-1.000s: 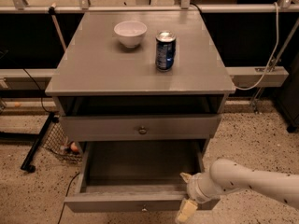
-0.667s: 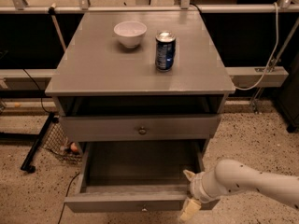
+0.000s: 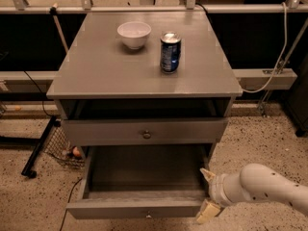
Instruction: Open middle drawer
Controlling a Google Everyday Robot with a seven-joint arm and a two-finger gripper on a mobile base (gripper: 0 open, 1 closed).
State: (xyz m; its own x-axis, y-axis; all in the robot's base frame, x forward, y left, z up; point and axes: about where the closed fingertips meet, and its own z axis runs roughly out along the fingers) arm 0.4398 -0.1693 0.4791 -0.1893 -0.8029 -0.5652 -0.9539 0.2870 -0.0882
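Observation:
The grey cabinet [image 3: 96, 76] has its middle drawer [image 3: 139, 208] pulled far out at the bottom of the view. The drawer's inside looks empty and a small knob [image 3: 148, 214] sits on its front. Above it the taller-fronted top drawer [image 3: 106, 131] with its bigger knob [image 3: 146, 134] stands slightly out. The lowest drawer is hidden. My gripper [image 3: 208, 192], on a white arm [image 3: 262, 186] coming from the right, is at the open drawer's front right corner. It is open, with one finger [image 3: 207, 173] over the drawer's inside and the other [image 3: 209, 211] in front of the drawer front.
A white bowl [image 3: 134, 33] and a blue soda can [image 3: 170, 52] stand on the cabinet top. A wire basket [image 3: 60, 146] and a black stand leg [image 3: 38, 150] sit on the speckled floor to the left. A white cable [image 3: 281, 47] hangs at the right.
My gripper has shifted a little to the right and up beside the drawer's front corner. The drawers, bowl and can have not moved.

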